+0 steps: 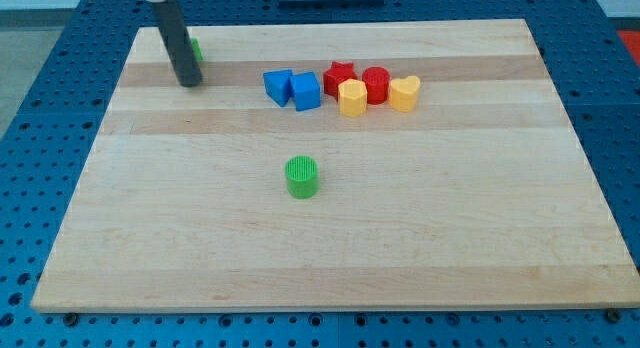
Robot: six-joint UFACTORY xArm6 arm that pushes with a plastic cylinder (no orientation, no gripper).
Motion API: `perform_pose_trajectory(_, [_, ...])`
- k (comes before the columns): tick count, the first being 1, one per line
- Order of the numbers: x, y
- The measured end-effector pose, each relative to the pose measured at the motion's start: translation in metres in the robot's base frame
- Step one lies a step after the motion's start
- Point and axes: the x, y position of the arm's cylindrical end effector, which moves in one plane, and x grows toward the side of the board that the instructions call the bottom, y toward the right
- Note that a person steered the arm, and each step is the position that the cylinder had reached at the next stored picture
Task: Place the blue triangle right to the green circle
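The green circle [302,177] stands alone near the middle of the wooden board [330,258]. The blue triangle [277,86] sits in the upper middle, touching a blue cube [306,91] on its right. My tip [189,83] rests on the board at the upper left, well to the left of the blue triangle and apart from it. A green block [197,50] is mostly hidden behind the rod; its shape cannot be made out.
To the right of the blue cube is a tight cluster: a red star [339,76], a yellow block [352,98], a red cylinder [376,84] and a yellow heart [404,92]. The board lies on a blue perforated table.
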Motion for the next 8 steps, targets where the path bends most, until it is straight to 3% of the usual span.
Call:
perform_pose_trajectory(2, [0.025,0.012])
perform_pose_trajectory(5, [0.028,0.013])
perform_pose_trajectory(6, [0.027,0.049])
perform_pose_trajectory(8, [-0.017,0.062])
